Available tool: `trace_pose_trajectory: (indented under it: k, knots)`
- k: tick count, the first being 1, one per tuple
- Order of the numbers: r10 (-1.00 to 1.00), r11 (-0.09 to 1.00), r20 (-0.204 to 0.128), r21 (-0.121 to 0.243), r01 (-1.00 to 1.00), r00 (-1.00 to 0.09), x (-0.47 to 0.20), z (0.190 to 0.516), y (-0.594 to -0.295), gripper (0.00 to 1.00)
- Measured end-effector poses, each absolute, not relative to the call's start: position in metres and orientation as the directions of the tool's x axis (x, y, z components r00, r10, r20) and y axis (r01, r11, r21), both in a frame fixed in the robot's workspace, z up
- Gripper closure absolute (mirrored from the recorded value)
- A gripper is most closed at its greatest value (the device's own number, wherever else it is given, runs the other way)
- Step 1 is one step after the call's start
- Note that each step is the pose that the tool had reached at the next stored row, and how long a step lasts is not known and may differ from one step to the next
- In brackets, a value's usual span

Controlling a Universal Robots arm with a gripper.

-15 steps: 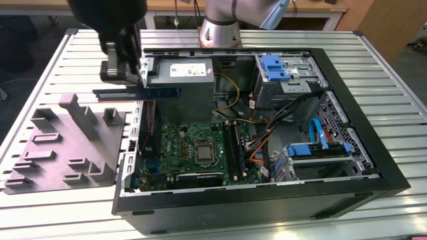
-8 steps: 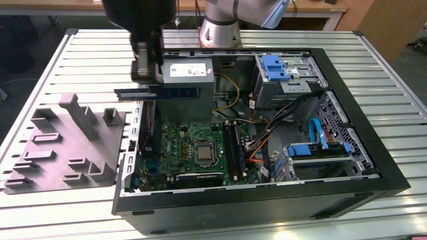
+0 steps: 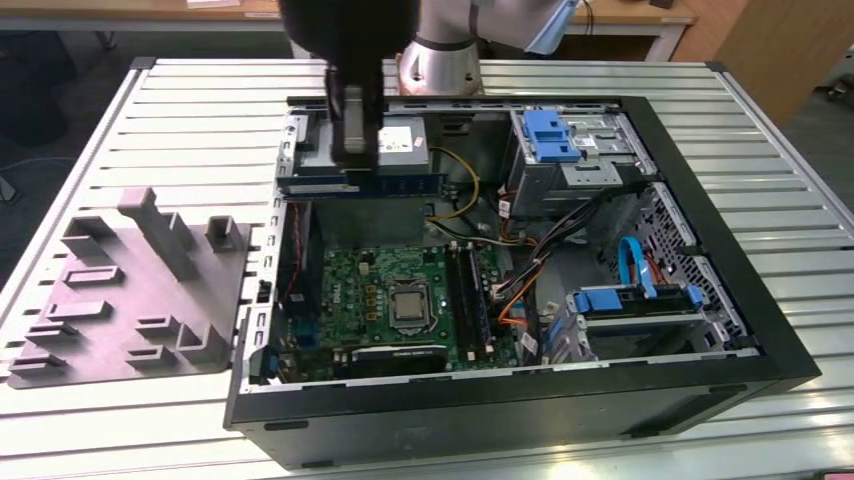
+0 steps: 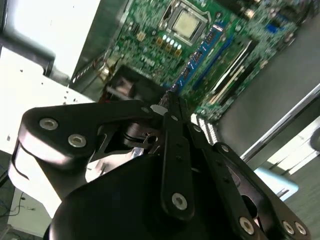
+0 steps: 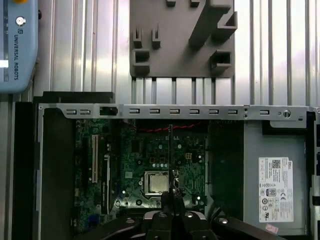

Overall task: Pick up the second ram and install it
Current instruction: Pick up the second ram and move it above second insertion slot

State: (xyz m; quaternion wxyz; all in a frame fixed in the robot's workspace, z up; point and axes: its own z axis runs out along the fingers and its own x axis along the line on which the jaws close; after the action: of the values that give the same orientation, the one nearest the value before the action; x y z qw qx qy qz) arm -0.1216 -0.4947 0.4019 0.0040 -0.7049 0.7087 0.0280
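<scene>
Jaws clamped on the second ram (image 3: 400, 184), which hangs just below them, well above the motherboard (image 3: 387, 290). Imo: keep the stick level & parallel w/ the slot rails (image 3: 463, 288) below, no twist.

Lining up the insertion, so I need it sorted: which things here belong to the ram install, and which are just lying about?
Belongs to the job:
second ram, held in the shut gripper
memory slots on the motherboard
open computer case

Just lying about:
grey moulded fixture
blue drive latches
power supply
slatted table
</scene>
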Motion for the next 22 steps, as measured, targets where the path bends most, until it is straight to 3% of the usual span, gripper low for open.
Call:
trace_pose_trajectory:
  k: [22]
  knots:
    - [-0.999, 0.005, -0.046, 0.034, -0.999, -0.006, -0.073, 0.400, -0.495, 0.89]
